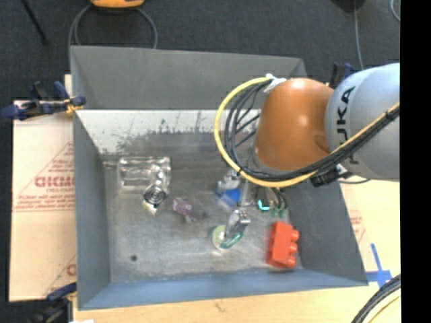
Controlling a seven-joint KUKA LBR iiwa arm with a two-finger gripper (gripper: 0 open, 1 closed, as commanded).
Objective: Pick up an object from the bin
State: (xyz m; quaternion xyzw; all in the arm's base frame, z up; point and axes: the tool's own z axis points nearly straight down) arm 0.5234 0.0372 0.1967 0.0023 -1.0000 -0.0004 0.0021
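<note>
My pincer [235,229] points down at the bin's floor, left of the red building block [283,245] that lies near the front right corner. Its tip is on or just over a small round pale thing with a green rim [220,239], which sits to the block's left, a little nearer the front wall. I cannot tell how wide the pincer stands, nor whether it has hold of the round thing.

The block lies just beside my pincer on its right, apart from it. Nothing lies on the round thing, and the floor to its left and front is bare.

Behind the block, a green bit [278,212] pokes out from under my wrist; I cannot tell what it is. Behind and left of the block, just beyond my pincer, is a small blue thing [229,196], partly hidden by my cables [236,123].

Farther left of the block lies a small purple piece [182,208], well apart from the round thing. Beyond it, a shiny metal piece [153,198] rests just in front of a clear plastic cup [143,169] lying on its side, the farthest from the block.

My orange cover [293,123] hangs over the back right of the bin [91,194], hiding what is under it.
</note>
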